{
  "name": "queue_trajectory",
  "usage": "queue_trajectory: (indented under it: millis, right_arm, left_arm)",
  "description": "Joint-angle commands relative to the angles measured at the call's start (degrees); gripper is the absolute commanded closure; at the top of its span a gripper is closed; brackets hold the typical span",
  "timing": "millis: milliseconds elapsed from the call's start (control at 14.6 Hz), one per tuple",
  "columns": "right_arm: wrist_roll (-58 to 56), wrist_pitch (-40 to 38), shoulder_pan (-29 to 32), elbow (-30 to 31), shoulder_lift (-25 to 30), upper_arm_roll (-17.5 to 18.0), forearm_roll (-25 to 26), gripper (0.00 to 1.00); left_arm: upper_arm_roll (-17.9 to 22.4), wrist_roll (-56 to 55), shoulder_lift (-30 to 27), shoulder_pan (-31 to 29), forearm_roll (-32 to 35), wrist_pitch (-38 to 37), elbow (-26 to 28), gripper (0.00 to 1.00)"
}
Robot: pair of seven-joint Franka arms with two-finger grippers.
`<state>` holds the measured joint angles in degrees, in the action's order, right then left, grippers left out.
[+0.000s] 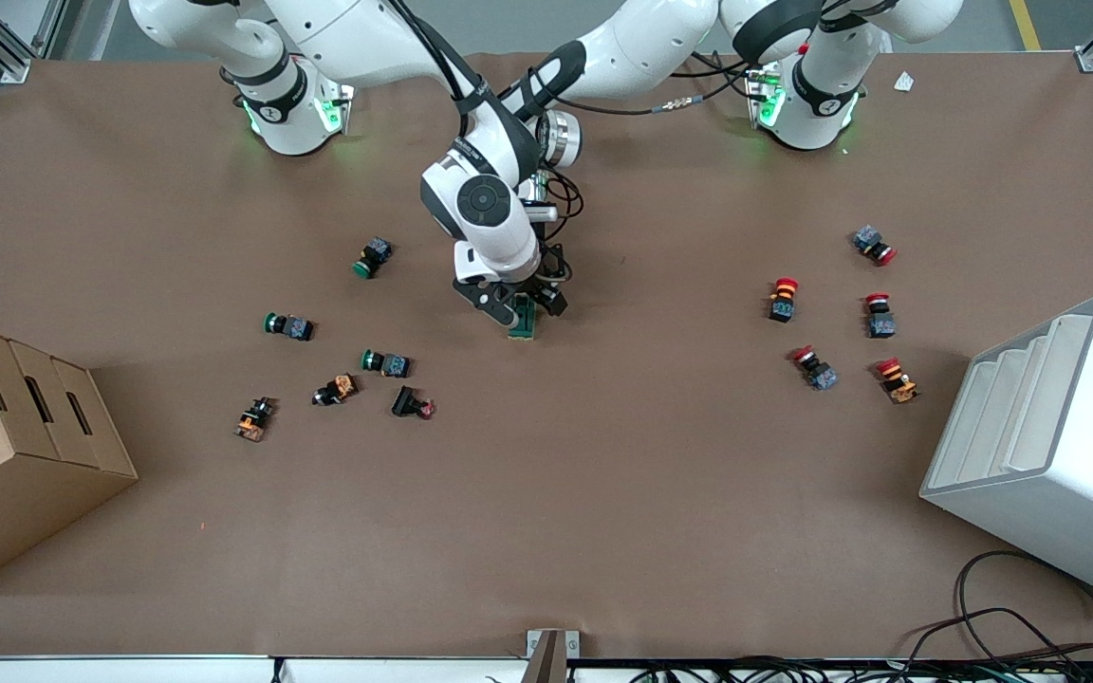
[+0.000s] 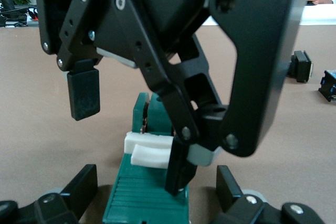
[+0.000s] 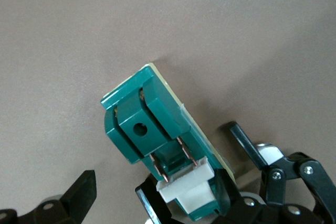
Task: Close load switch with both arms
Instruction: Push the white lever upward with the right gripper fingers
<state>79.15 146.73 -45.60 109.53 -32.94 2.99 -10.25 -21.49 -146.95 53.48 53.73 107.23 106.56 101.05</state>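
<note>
The load switch [image 1: 525, 323] lies mid-frame in the front view. Our left gripper [image 2: 156, 182] straddles its base, spread wide and holding nothing. Our right gripper [image 2: 131, 145], also spread, has one finger against the white lever [image 2: 149, 148]. Unclamped, the switch may slide or tip under that push.

Load switch [image 1: 525, 321] at frame centre, on table [image 1: 603, 493]. Both grippers, right gripper [image 1: 499, 305] and left gripper [image 1: 546, 296], over it. Cardboard box [image 1: 15, 446] at lower left edge; white bin [image 1: 1049, 446] at lower right.
</note>
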Motion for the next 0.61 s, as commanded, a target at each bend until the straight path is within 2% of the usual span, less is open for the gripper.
queue_trajectory:
  millis: [0,205,546]
  right_arm:
    - [2.93,0.58,-0.72,-0.10,0.33,-0.52,-1.00,0.00]
    - [3.21,0.06,-0.20,-1.85,0.16,-0.52,-1.00,0.00]
    - [1.80,-9.78,1.47,-7.57,0.24,-0.79,-0.92,0.00]
  left_arm:
    - [0.05,-1.32,3.38,0.41,0.18,1.46,-0.85,0.01]
    - [0.14,-1.23,3.38,0.32,0.18,1.46,-0.94,0.01]
    - [0.14,-1.14,3.38,0.32,0.44,1.46,-1.03,0.01]
